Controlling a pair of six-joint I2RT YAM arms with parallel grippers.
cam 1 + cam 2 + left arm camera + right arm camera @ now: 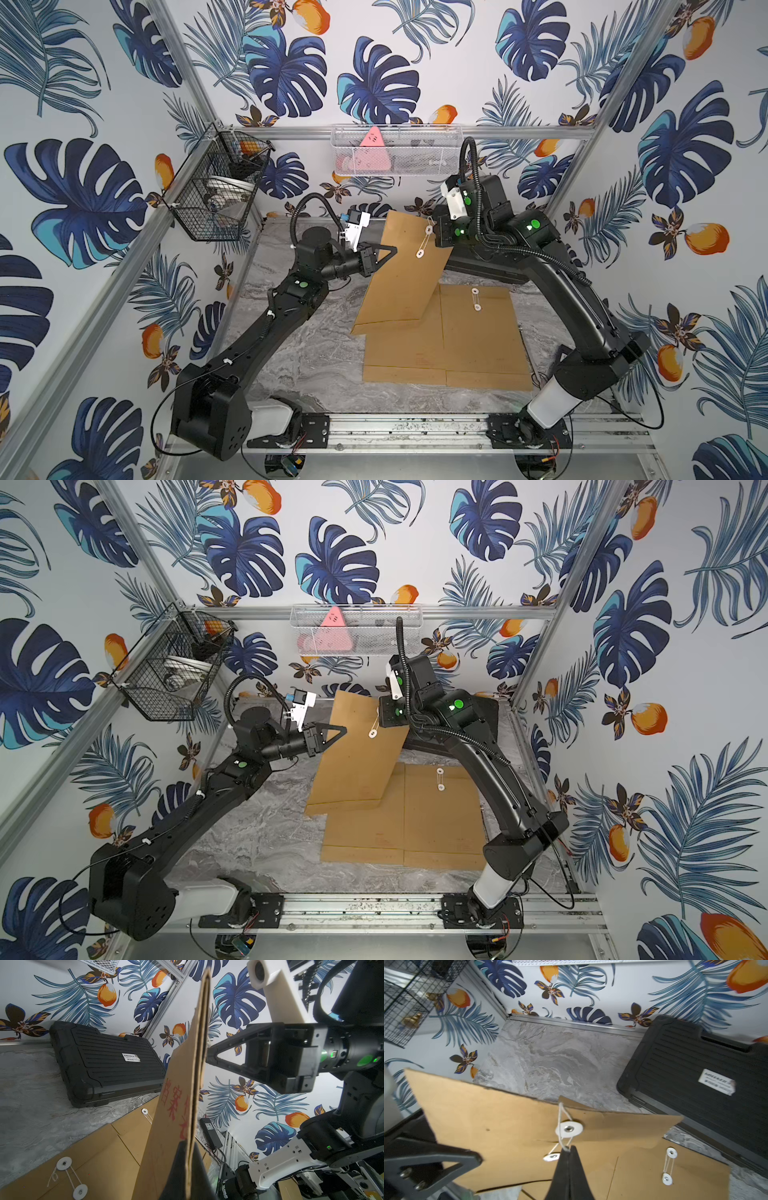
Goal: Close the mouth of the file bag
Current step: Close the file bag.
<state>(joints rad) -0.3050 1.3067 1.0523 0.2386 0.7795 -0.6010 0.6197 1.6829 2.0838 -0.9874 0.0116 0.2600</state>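
Three kraft bags in all. The file bag [399, 274] stands tilted just beside the black case [685, 1068], long axis sloping upward, mouth topmost. Two flat bags [482, 340] lie before the case. The left gripper [391, 252] clamps the file bag's side edge; right gripper [569, 1150] pinches its string [561, 1113]. Red print [172, 1101] begins 档案; case label [131, 1057] seems to read GREENER.

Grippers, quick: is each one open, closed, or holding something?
Left gripper: closed on the edge of the file bag.
Right gripper: closed on the string of that bag.
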